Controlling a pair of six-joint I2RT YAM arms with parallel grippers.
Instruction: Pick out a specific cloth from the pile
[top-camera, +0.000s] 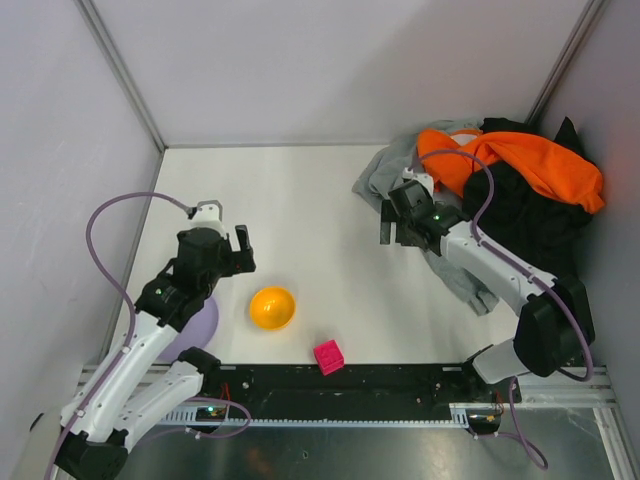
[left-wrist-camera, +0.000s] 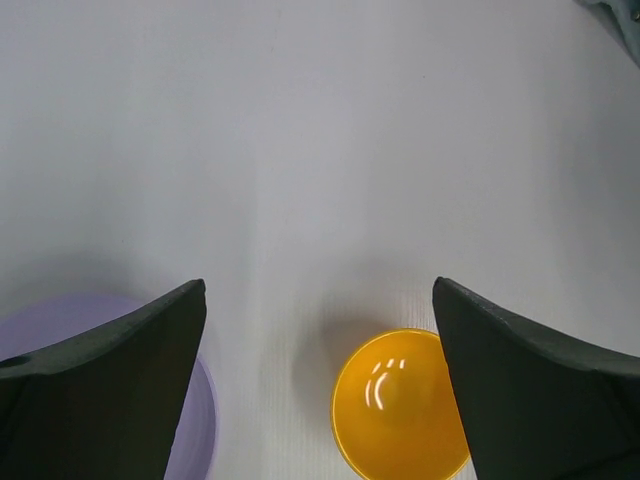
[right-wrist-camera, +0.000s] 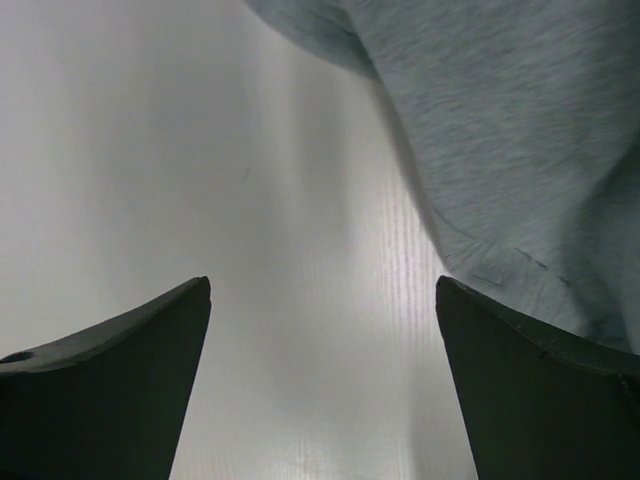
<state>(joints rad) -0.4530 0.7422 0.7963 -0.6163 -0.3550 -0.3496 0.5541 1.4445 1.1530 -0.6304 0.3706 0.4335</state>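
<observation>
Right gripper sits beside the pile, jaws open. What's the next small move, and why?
Probably ease the right gripper toward the pile: its open jaws frame bare table, only the light grey garment lies at their edge, and they hold nothing.

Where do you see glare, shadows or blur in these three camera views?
Top external: soft shadows on the back wall, sharp throughout. Left wrist: small white highlights on the orange bowl, with its soft shadow on its left. Right wrist: a bright glare band on the table beside the light grey garment; the dark fingers look sharp-edged.
</observation>
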